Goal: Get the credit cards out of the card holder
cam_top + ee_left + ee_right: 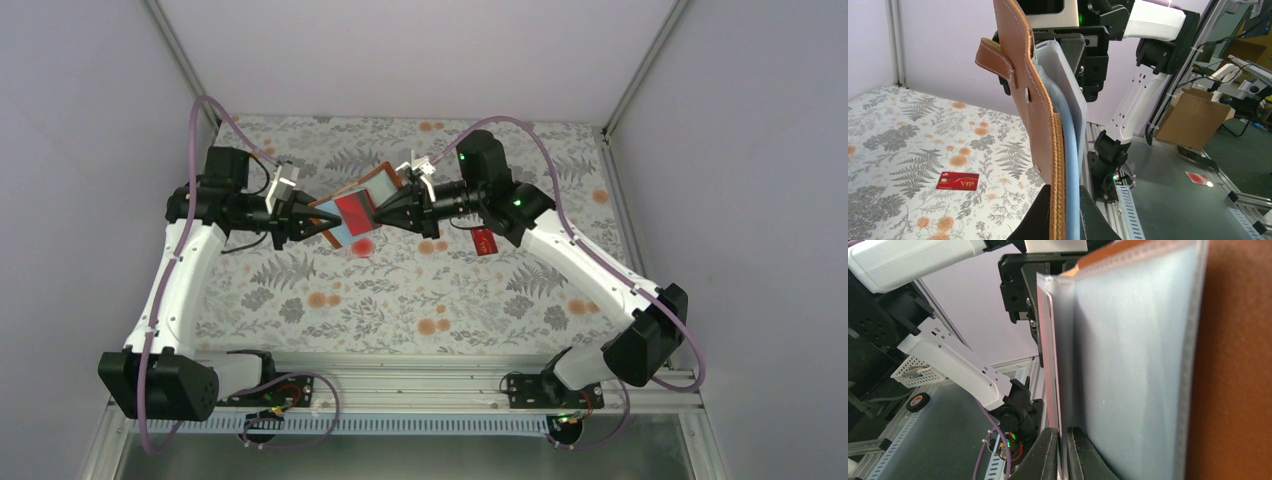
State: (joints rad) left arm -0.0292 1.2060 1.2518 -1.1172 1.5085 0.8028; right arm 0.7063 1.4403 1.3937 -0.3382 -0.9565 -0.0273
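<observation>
The brown leather card holder [338, 214] hangs open above the floral cloth, between my two grippers. My left gripper [298, 222] is shut on its left end; in the left wrist view the fingers [1065, 191] pinch the stitched leather edge [1057, 165] and the blue sleeves [1072, 160]. A red credit card [355, 210] shows in a sleeve. My right gripper [388, 212] is shut on that card's thin red edge [1050, 365], its fingertips [1063, 432] pressed together beside the grey-blue sleeve [1128, 355]. Another red credit card [483, 241], marked VIP [958, 181], lies flat on the cloth.
The cloth-covered table [420, 300] is walled in by pale panels at the back and sides. A small pale patch with a red blotch [362, 246] shows on the cloth just below the holder. The metal rail [400, 385] carries the arm bases.
</observation>
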